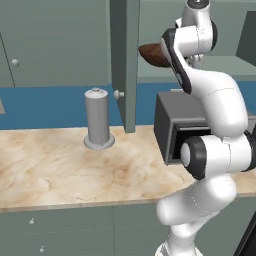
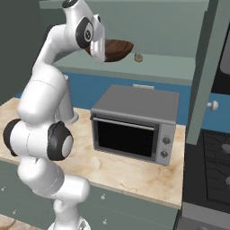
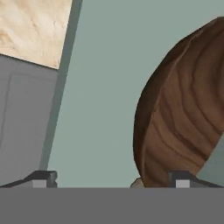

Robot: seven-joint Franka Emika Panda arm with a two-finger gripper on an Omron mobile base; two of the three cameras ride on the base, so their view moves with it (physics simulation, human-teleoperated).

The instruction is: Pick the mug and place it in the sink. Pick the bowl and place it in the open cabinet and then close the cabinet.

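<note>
Bowl (image 2: 117, 49): dark brown wood with curved grain, wide and shallow, on the shelf inside the open cabinet (image 2: 152, 67), upright and level.
Gripper (image 3: 111, 178): released; the two finger tips stand wide apart in the hand view, the right one just under the bowl's edge, nothing clamped between them.
Left base view: the bowl shows as a brown wedge behind the arm's wrist; the cabinet door (image 1: 125, 65) hangs open edge-on, its pale knob facing left; a grey cylindrical canister (image 1: 98, 119) stands on the marble bench (image 1: 60, 170), well left of the microwave (image 1: 172, 130).
Right base view: the microwave's dark window and two dials face the camera; a small tan object (image 2: 139, 57) sits on the shelf just right of the bowl; the other open door (image 2: 207, 67) with a round knob and a stove (image 2: 211, 166) are at the right.
Hand view: the bowl's grain in close-up against the grey-green shelf; the microwave top and a patch of bench lie far below at the left.
</note>
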